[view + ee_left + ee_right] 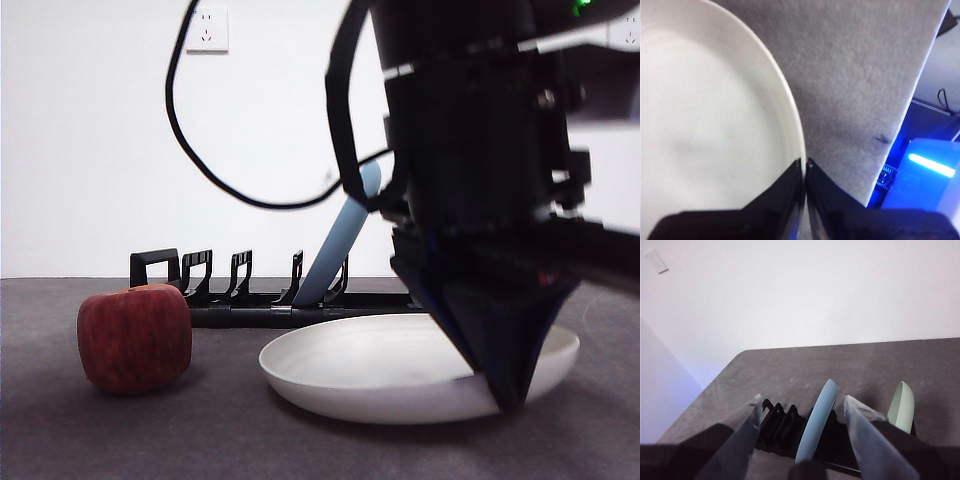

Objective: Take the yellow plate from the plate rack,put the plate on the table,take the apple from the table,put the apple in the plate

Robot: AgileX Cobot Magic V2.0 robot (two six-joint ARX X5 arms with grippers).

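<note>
In the front view we see the wide, shallow, matte cream-white yellow plate [400,375] held slightly tilted over the dark grey, speckled table [120,440], its hollow side up, just in front of the long low black plate rack [270,305]. A big dark gripper [505,395] comes down from above and its pointed tip meets the plate's rim on the side away from the apple. The red, blocky rounded apple [135,337] with faint streaks stands on the table near the rack's end with the square loop handle, apart from the plate. A smooth light blue plate [340,245] stands on its edge in the rack, leaning. A black cable [215,180] hangs in a loop in front of the white wall.

In the left wrist view the left gripper [804,162] has its two black jaws pressed onto the thin rim of the yellow plate [705,125], close to an edge of the tabletop.

In the right wrist view the right gripper [802,405] hangs above the rack [777,422] with its jaws spread wide and nothing between them. Below stand the light blue plate [815,422] and a pale green plate [902,407], both on edge across the rack's long axis.
</note>
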